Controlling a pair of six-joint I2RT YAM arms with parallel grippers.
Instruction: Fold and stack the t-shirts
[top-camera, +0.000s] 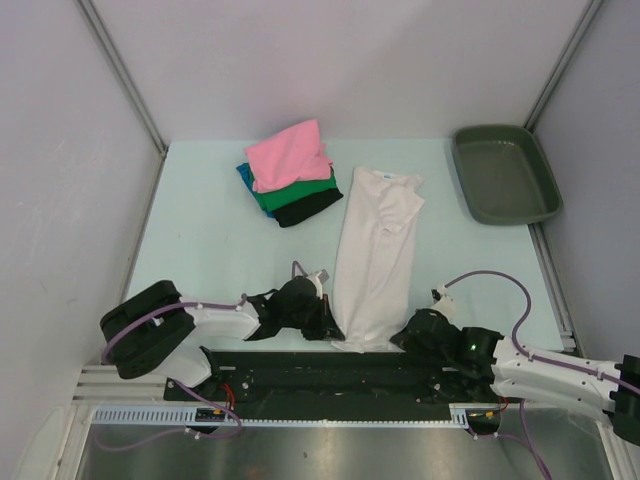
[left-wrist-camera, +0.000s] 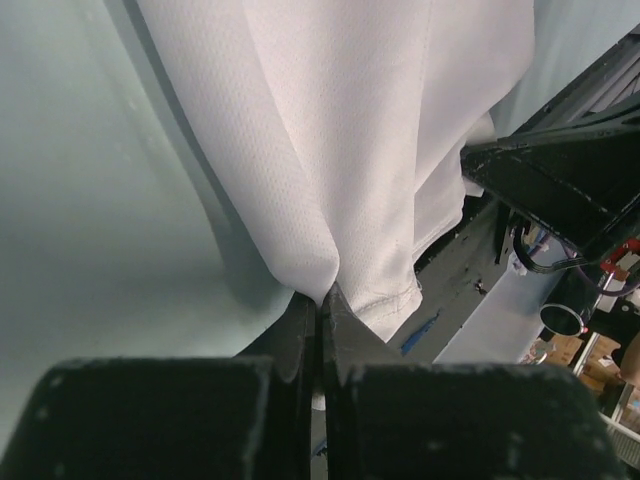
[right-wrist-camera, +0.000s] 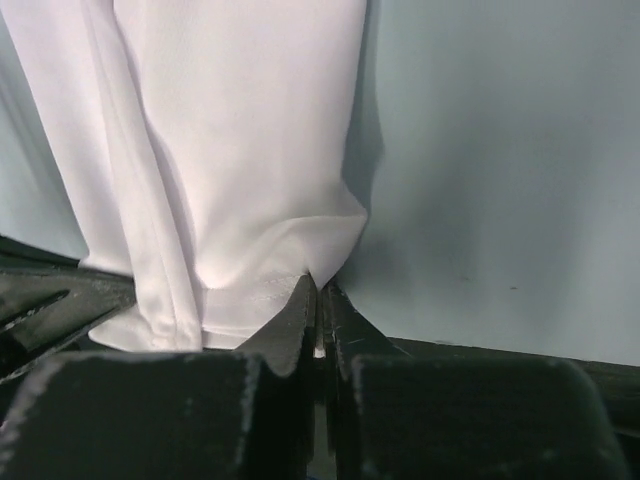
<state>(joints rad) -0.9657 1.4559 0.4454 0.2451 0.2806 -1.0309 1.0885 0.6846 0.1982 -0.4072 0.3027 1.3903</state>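
The white t-shirt (top-camera: 375, 255) lies flat on the pale, matte desk (top-camera: 200, 240) as a long, narrow strip folded lengthwise. Its collar end points to 12 o'clock and its hem to 6 o'clock, at the near edge. One short sleeve is folded across the upper part. The cloth is a fine mesh knit with a stitched hem.

The left jaws are fully closed and pinch the hem corner at 7 o'clock of the shirt. The right jaws are fully closed and pinch the hem corner at 5 o'clock. Above each pinch the cloth gathers into soft vertical ridges.

At 10 o'clock from the collar sits a stack of folded shirts: pink t-shirt (top-camera: 288, 153) on top, then teal-blue t-shirt (top-camera: 243, 172), green t-shirt (top-camera: 285, 193) and black t-shirt (top-camera: 308, 207) showing at the edges.

A rounded-rectangular, dark grey-green plastic tray (top-camera: 505, 180) stands at 2 o'clock, apart from the shirts.
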